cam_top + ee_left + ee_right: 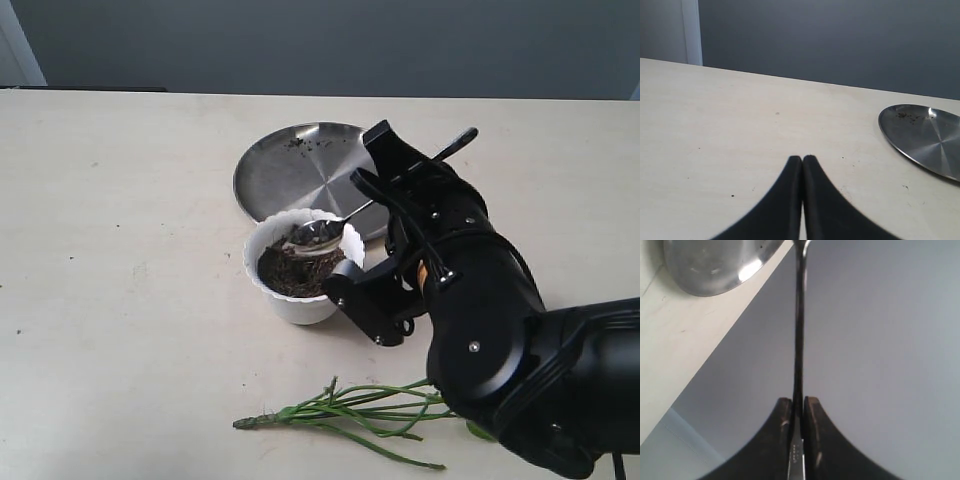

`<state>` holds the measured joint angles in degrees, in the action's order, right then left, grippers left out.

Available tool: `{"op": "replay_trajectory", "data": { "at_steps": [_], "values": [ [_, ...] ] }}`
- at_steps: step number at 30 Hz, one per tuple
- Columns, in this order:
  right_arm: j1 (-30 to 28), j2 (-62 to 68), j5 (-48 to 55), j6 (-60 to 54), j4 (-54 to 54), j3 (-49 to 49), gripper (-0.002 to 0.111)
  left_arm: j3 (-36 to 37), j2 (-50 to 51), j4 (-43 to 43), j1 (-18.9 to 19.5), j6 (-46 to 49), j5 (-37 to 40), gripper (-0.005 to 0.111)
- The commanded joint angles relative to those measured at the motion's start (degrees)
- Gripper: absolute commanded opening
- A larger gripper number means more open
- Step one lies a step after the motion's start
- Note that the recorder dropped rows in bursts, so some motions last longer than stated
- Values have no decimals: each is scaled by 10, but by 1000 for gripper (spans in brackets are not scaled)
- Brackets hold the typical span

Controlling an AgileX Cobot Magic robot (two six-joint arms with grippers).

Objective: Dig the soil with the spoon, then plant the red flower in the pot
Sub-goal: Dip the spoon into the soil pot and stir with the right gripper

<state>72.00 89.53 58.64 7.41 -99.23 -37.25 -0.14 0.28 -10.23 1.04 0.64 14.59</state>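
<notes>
The white pot (290,305) with a scalloped rim stands mid-table and holds dark brown soil (292,272). The silver spoon (318,232) has its bowl just over the soil at the pot's far rim, handle slanting up to the right. My right gripper (385,190) is shut on that handle; in the right wrist view the thin handle (799,315) runs out from between the closed fingers of the right gripper (798,401). The red flower shows only its green stems (350,410), lying on the table near the front; the blooms are hidden behind the arm. My left gripper (802,159) is shut and holds nothing.
A round steel plate (300,175) with a few soil crumbs lies just behind the pot; the same steel plate (925,135) shows in the left wrist view. The right arm's black body (500,340) covers the table's front right. A grey wall runs along the table's far edge.
</notes>
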Motion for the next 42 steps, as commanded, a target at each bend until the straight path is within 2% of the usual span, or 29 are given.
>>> {"op": "replay_trajectory", "data": {
  "at_steps": [1, 11, 23, 29, 35, 42],
  "values": [
    [1, -5, 0, -23, -7, 2, -1, 1, -3, 1, 1, -1, -9, 0],
    [6, 9, -25, -69, -7, -4, -1, 1, -3, 1, 1, -1, -9, 0],
    [30, 72, -33, -96, 2, -66, -1, 1, -3, 1, 1, -1, -9, 0],
    [30, 72, -28, -141, 70, -66, -1, 1, -3, 1, 1, -1, -9, 0],
    [30, 65, 6, -138, 45, -68, -1, 1, -3, 1, 1, -1, -9, 0],
    [30, 34, 7, -136, 81, -87, -1, 1, -3, 1, 1, -1, -9, 0]
  ]
}}
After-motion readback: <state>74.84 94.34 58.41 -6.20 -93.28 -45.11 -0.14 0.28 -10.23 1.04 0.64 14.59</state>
